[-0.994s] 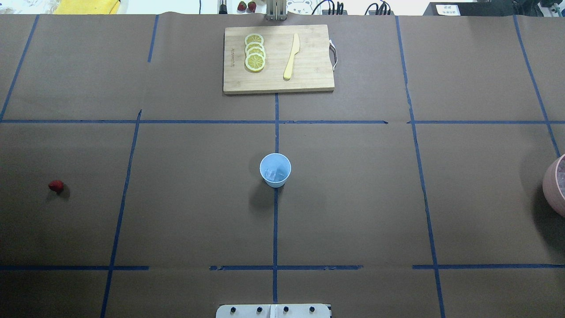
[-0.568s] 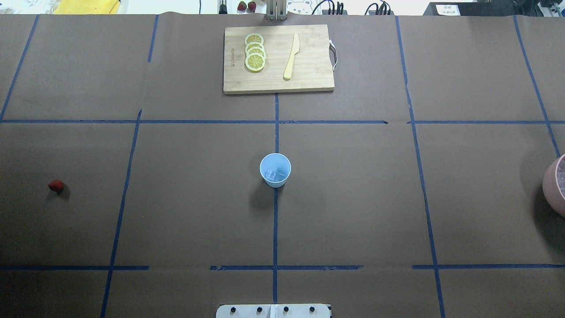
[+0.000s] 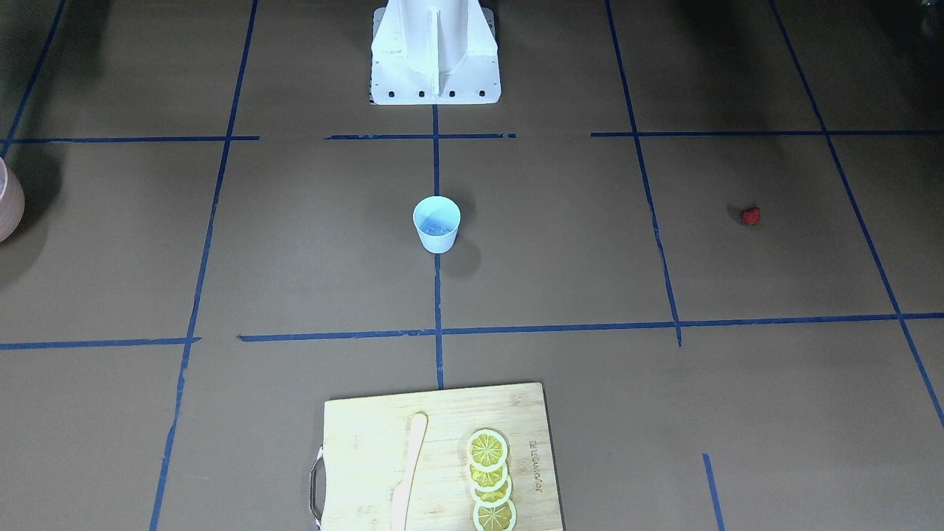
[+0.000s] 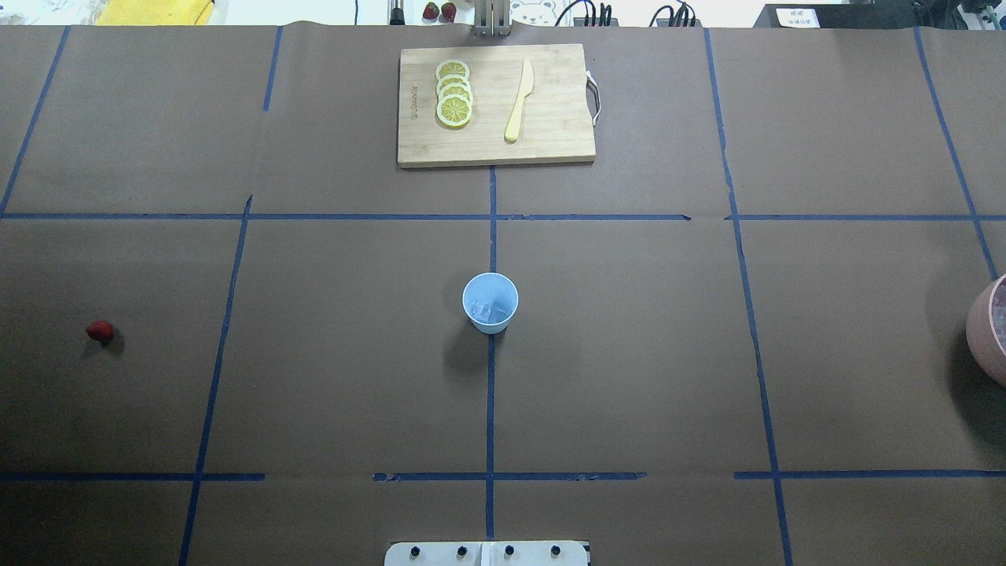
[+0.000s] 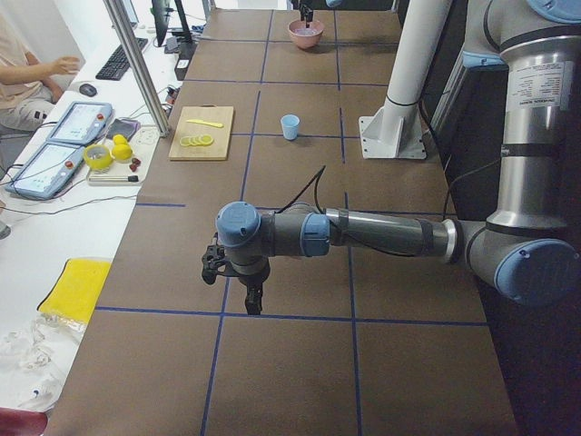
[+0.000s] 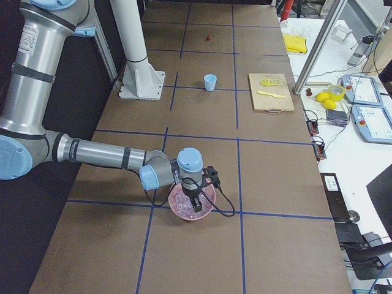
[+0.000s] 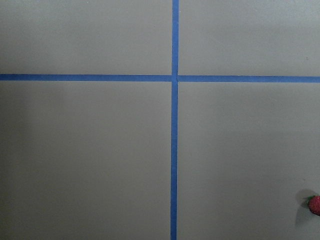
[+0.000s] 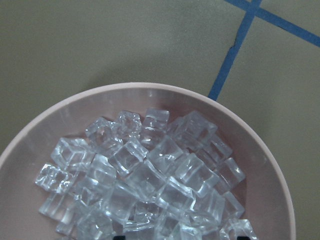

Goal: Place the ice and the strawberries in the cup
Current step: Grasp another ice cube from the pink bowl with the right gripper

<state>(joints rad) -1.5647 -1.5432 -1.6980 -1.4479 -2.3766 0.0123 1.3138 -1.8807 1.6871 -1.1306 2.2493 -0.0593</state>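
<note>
Nothing on the table has moved since a second ago: cup (image 4: 490, 303), strawberry (image 4: 99, 331) and bowl (image 4: 989, 330) lie where they lay. The cup stands upright at the table's middle on a tape line, with a little ice (image 4: 486, 312) at its bottom. The strawberry lies on the bare table at 9 o'clock from the cup, well apart. The bowl, heaped with ice cubes, sits at 3 o'clock, cut by the overhead view's edge. At 12 o'clock is a board (image 4: 550, 118) bearing lemon slices (image 4: 453, 94) and a knife (image 4: 519, 102). The left gripper (image 5: 252, 304) hangs over a tape crossing, its camera catching the strawberry at 4 o'clock. The right gripper (image 6: 196, 207) points down over the bowl. The right gripper's fingers are spread; whether the left's are spread or closed, I cannot tell.
</note>
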